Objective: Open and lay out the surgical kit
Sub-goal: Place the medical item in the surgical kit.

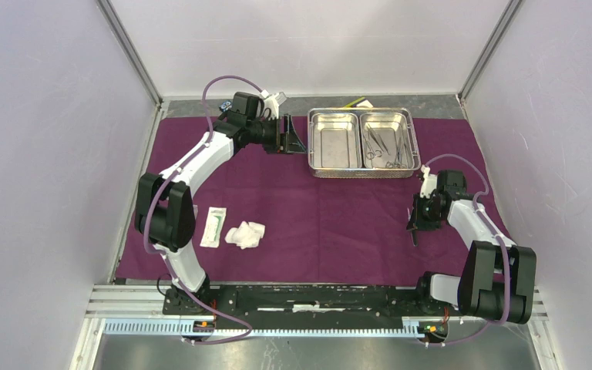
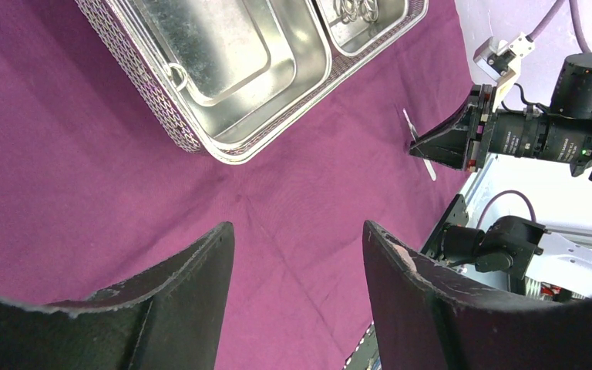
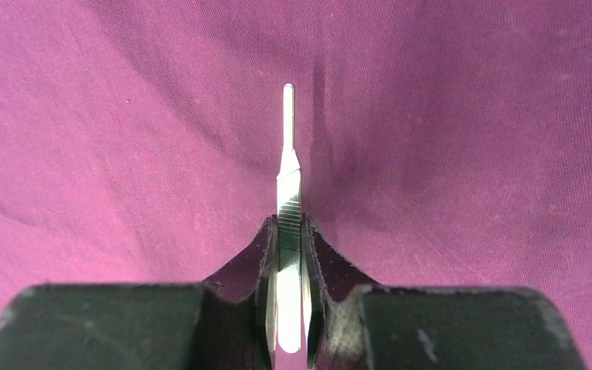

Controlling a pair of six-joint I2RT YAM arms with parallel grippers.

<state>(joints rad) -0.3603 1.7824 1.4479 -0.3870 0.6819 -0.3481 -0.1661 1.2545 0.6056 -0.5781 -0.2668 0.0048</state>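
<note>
Step in hand, I judge: laying instruments out on the cloth (image 1: 331,216), one by one. The cloth is already opened flat over the table. The R gripper (image 1: 418,223) is pinching a slim steel tool (image 3: 289,200), fingers pressed tight on its ribbed part, thin tip pointing away from the wrist. In the top view it is held nearly level over the R side of the cloth, near the tray's (image 1: 362,174) front R corner. I cannot tell if the tip touches the cloth.

The L gripper (image 2: 297,227) is spread wide w/ nothing between the fingers, just beside the tray's L end.

Next move prob. calls for: bring the tool lower, lay it flat on the cloth, then release. It is thin and smooth, so it can roll or stick to a pad on release.

Other items: the tray is shiny, w/ 2 compartments, at the far side. The L one shows nothing inside; the R one holds the clamps (image 1: 381,146), not yet laid out. The gauze (image 1: 245,234) and packet (image 1: 214,227) lie side by side on the near L part of the cloth.
</note>
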